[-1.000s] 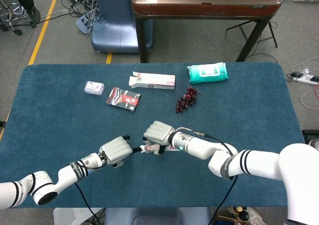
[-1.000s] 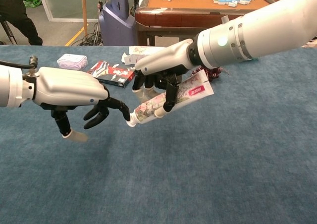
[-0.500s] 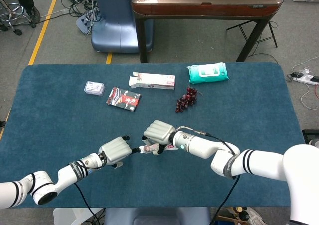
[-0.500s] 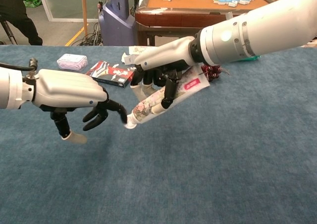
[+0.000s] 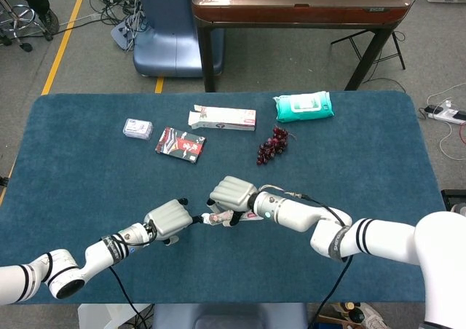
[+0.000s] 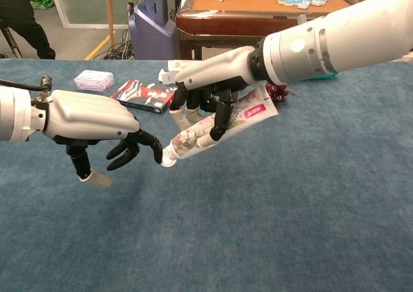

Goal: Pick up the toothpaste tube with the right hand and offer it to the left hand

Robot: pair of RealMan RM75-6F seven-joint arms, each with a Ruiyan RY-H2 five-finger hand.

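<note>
We see the right hand (image 6: 210,95) gripping the toothpaste tube (image 6: 219,127) above the blue table (image 5: 364,161), near the middle of its near half. Fingers wrap over the tube's body; it slants, with the cap end low and to the left and the flat crimped end high and to the right. In the head view the tube (image 5: 244,217) mostly hides under the right hand (image 5: 231,193), its cap end poking out to the left and its flat end to the right.

The left hand (image 6: 90,119) hangs just left of the tube, holding nothing. Its fingers (image 6: 139,143) are loosely curled and spread, the thumb pointing down. One dark fingertip reaches the white cap; from the chest view it looks to be touching, and the head view, where the left hand (image 5: 169,217) sits close beside the cap, agrees. We cannot tell if there is any pinch on the cap.

On the far half of the table we note: a small clear packet (image 5: 137,129) far left, a dark red and black packet (image 5: 180,144) beside it, a long white box (image 5: 223,117), a bunch of dark grapes (image 5: 272,145), and a green pack of wipes (image 5: 303,106) to the right. Beyond the table stands a brown wooden table (image 5: 298,1).
</note>
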